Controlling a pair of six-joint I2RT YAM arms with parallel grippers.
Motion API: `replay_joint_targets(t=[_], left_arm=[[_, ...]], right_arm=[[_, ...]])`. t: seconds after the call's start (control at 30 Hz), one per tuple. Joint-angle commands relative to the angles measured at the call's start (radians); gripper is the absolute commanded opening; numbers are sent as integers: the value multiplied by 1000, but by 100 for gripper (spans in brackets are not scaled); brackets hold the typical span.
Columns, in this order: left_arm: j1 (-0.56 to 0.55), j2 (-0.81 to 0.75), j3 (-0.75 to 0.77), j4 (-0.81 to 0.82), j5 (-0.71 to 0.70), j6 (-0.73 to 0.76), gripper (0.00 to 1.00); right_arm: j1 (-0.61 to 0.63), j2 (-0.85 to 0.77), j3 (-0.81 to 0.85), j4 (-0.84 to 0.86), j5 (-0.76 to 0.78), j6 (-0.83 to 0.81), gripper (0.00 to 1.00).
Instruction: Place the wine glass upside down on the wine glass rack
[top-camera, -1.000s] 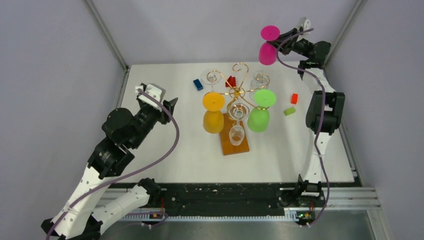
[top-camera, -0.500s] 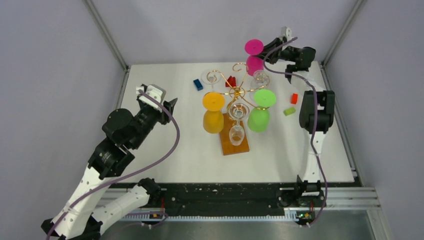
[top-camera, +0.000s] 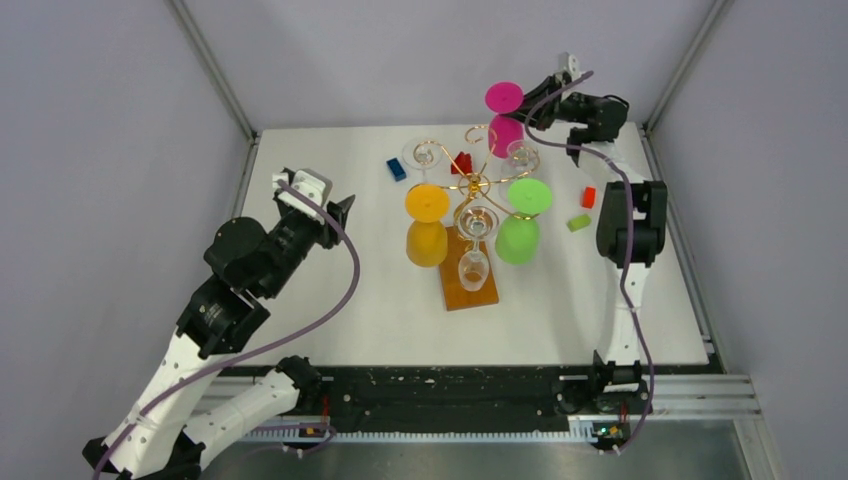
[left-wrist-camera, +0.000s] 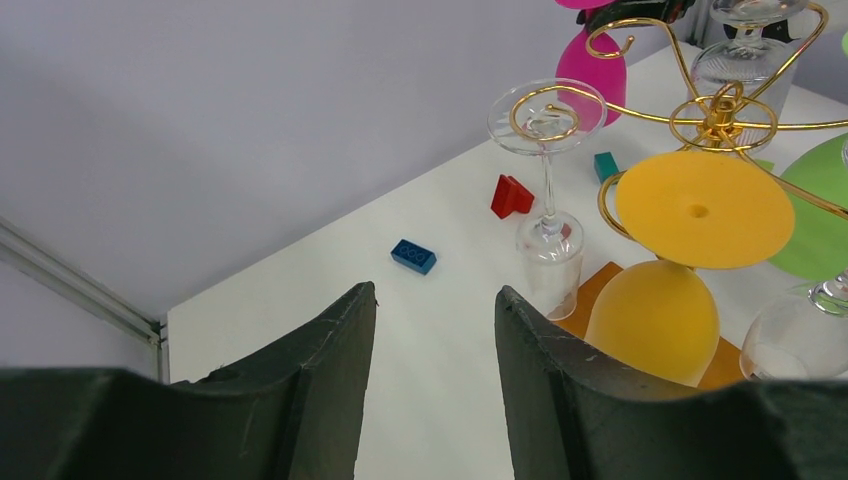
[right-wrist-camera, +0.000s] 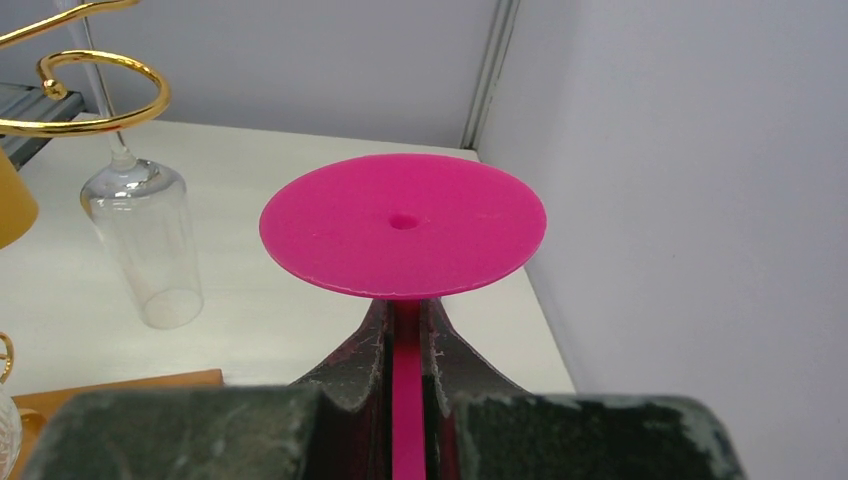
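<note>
Approach step: right gripper (right-wrist-camera: 405, 325) clamps inverted pink wine glass (right-wrist-camera: 403, 222) near far scroll of rack (top-camera: 472, 184); next, stem slots in; left gripper (left-wrist-camera: 432, 305) fingers apart.

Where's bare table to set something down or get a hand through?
Free: the near strip of table in front of the wooden base, and the gap between the left fingers and the orange glass. Crowded: the far middle, around the rack, blue brick, red block and pink glass.
</note>
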Motion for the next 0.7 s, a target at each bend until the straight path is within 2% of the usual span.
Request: replay_joint_targets(t=[0.0,0.1,0.17,0.37,0.43,0.53,0.67], left_arm=[[4,-11,7,63,7,6,52],[4,-31,7,69,20,-6,52],[4,-45,10,72,30,-18,52],[3,-74,21,74,60,-42,51],[4,-84,30,77,79,-49,51],[3,-104,34,105,111,-57,50],[4,-123,45,159,209,-78,51]], right_arm=[[-31,-38,95,14,111,46,0],[-114,-40,147,75,276,182,0],[-161,-75,144,6,356,178,0],[-212,-398,-89,-478,608,-234,0],[-212,-485,-136,-562,691,-275,0],[-212,-583,-155,-630,689,-295,0],[-205,-734,-160,-708,686,-228,0]])
